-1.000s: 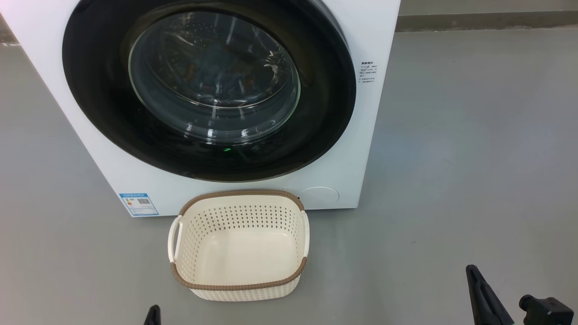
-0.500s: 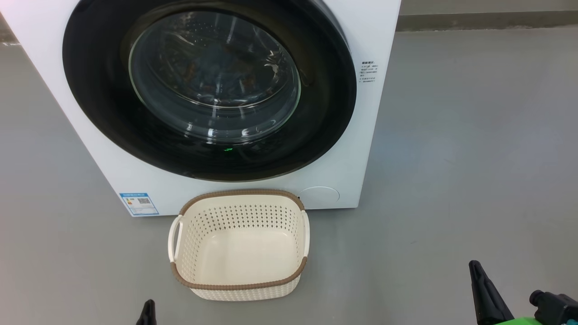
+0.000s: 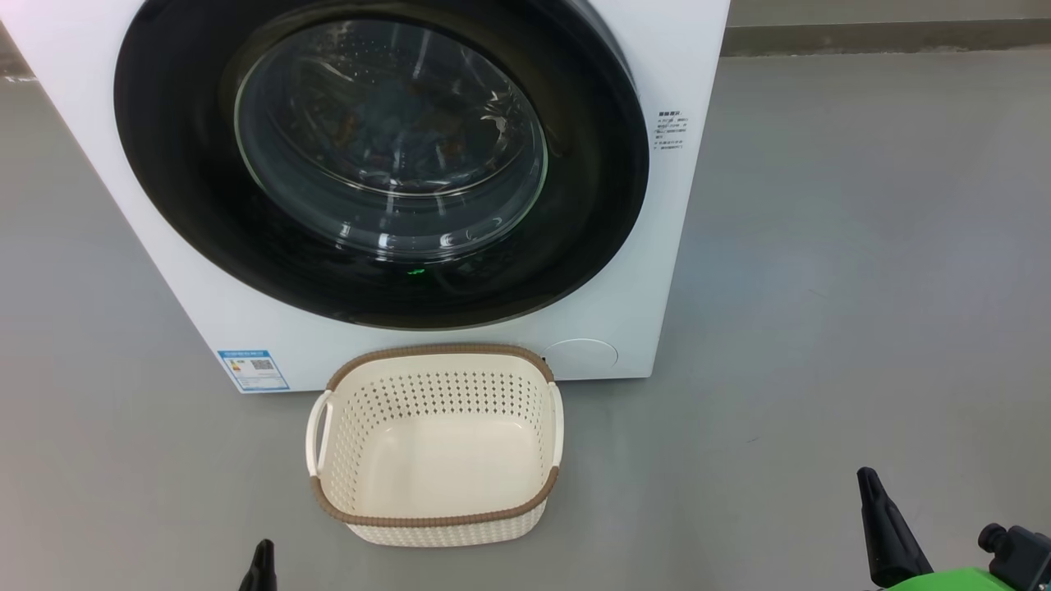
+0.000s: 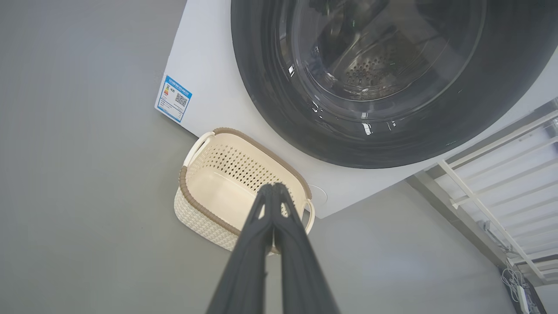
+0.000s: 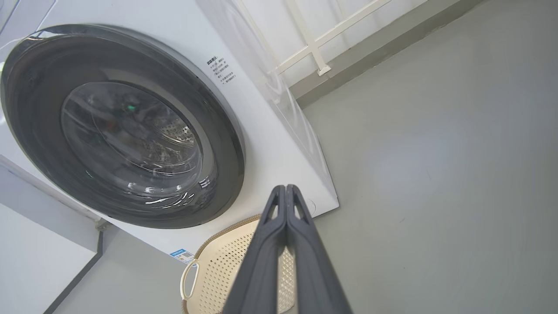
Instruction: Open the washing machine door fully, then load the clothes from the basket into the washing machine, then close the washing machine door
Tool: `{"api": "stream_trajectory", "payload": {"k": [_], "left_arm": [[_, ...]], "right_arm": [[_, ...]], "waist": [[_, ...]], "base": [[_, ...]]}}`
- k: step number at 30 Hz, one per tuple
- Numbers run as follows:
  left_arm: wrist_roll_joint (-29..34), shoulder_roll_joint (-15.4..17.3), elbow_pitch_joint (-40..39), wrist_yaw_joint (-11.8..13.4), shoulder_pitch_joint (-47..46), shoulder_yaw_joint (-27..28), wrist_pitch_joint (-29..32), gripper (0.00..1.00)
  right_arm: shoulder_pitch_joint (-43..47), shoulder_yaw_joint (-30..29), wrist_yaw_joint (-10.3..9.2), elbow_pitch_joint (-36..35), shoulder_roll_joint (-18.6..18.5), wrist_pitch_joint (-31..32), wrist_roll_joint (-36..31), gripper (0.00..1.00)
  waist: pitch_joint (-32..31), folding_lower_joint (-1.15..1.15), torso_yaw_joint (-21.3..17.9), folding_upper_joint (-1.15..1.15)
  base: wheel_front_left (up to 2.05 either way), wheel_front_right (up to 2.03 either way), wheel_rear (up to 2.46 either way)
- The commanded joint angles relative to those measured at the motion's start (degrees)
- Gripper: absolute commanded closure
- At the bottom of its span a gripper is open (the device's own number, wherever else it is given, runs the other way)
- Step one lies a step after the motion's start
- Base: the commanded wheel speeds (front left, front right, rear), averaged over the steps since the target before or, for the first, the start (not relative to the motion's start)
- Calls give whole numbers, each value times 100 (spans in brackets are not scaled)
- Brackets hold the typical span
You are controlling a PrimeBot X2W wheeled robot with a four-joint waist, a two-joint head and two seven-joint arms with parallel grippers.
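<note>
You have the washing machine door point(image 3: 591, 180) shut flat against the white washing machine point(image 3: 271, 345). The clothes point(image 3: 386, 131) show dimly behind its glass. The basket point(image 3: 435, 519) sits on the grey floor point(image 3: 821, 287) just in front of the machine, below the door. The left jaws and the right jaws are both pressed together, holding nothing, back from the basket on either side.

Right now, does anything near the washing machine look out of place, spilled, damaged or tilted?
Nothing stands out. The washing machine door looks shut and undamaged. The basket stands upright and empty on the floor, just in front of the washing machine. I see no spill around them.
</note>
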Motion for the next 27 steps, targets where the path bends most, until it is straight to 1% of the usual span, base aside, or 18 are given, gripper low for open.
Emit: {"api": "stream_trajectory", "payload": {"k": [1, 27], "left_arm": [[-166, 93, -97, -43, -261, 117, 34, 100], [-1717, 123, -54, -118, -525, 349, 471, 100]], "right_arm": [[-244, 43, -12, -108, -48, 38, 208, 100], [-482, 60, -19, 22, -71, 477, 2056, 100]], "waist": [[0, 0, 1, 0], [9, 0, 11, 0]], "base": [[0, 0, 0], [0, 0, 0]]}}
